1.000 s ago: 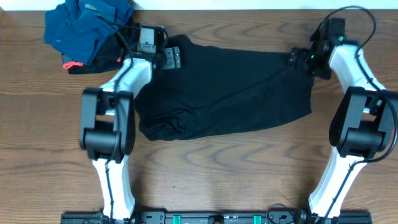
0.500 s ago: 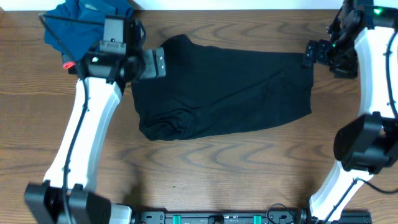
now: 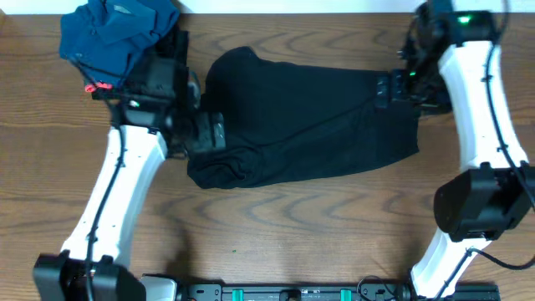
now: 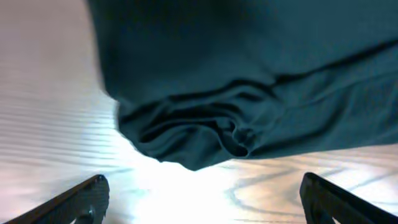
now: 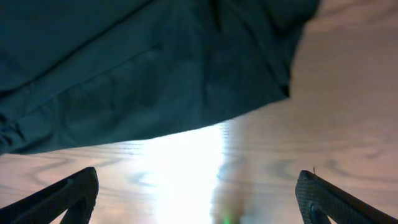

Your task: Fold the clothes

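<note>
Found the clothes (image 3: 309,125) spread across the middle of the frame, black and soft, with a bunched lump at the lower left corner. Saw the left gripper (image 3: 211,134) right at that left edge, opened wide, holding nothing. Saw the right gripper (image 3: 384,88) over the upper right edge of the cloth, opened wide too, nothing held.

Might have pinched only the top layer of the lump and made a crooked fold. Might have dragged the whole thing sideways across the smooth wood if pulled from one end alone. Might have caught the dark blue garment (image 3: 117,33) or the small black piece with the red tag (image 3: 99,86) in the upper left, close to the left arm.

Noted a brown wooden table (image 3: 292,234) with wavy grain, bare below the cloth, and a pale strip along the top of the frame. Could not tell more of the room.
</note>
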Available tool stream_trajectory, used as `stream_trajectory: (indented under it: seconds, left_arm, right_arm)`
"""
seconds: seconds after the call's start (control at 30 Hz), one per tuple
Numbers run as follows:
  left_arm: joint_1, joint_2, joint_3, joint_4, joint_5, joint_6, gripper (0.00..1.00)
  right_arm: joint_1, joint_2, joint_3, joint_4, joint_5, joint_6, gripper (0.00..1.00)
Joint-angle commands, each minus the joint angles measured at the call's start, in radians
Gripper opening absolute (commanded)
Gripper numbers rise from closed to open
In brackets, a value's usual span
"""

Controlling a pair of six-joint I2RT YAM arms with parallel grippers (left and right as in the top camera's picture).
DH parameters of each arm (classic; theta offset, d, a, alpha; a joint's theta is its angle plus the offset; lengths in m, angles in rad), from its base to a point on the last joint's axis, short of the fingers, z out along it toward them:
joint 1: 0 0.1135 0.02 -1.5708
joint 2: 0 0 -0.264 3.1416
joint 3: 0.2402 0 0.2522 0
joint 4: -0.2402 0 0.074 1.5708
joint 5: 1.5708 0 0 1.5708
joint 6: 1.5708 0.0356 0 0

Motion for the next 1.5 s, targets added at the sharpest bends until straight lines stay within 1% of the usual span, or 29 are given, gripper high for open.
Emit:
stream_trajectory:
  seconds: [0.0,0.27,0.43,0.77,0.97,1.07,1.13,1.27,1.3,1.33,1.47]
  left_arm:
    - [-0.019,0.000,-0.114,0.068,0.053,-0.046,0.98]
    - [-0.044,0.007,-0.288,0.257,0.052,-0.115,0.98]
    - [-0.044,0.020,-0.352,0.369,0.048,-0.183,0.98]
    - [-0.044,0.082,-0.353,0.375,0.040,-0.183,0.98]
    - [-0.044,0.132,-0.353,0.396,0.041,-0.175,1.00]
    - [-0.044,0.150,-0.353,0.400,0.041,-0.175,0.92]
    - [-0.044,0.154,-0.353,0.400,0.041,-0.175,0.77]
    - [-0.044,0.155,-0.353,0.405,0.041,-0.176,0.57]
    - [-0.044,0.155,-0.353,0.406,0.041,-0.175,0.53]
    - [-0.044,0.155,-0.353,0.407,0.041,-0.175,0.50]
    - [-0.044,0.155,-0.353,0.407,0.041,-0.175,0.47]
  right_arm:
    - [0.014,-0.006,-0.049,0.046,0.041,-0.015,0.99]
    - [-0.002,-0.006,-0.137,0.213,0.040,-0.015,0.99]
    - [-0.001,-0.005,-0.192,0.293,0.040,-0.016,0.99]
    - [-0.005,-0.005,-0.357,0.491,0.040,-0.217,0.99]
    - [-0.025,-0.005,-0.453,0.694,0.036,-0.368,0.99]
    - [-0.027,-0.005,-0.468,0.768,0.036,-0.397,0.99]
    - [-0.027,-0.005,-0.468,0.806,0.032,-0.397,0.98]
    - [-0.029,-0.003,-0.468,0.860,-0.017,-0.397,0.91]
    - [-0.030,0.002,-0.468,0.869,-0.029,-0.389,0.91]
    - [-0.031,0.005,-0.468,0.874,-0.041,-0.380,0.91]
    - [-0.031,0.039,-0.468,0.872,-0.053,-0.338,0.91]
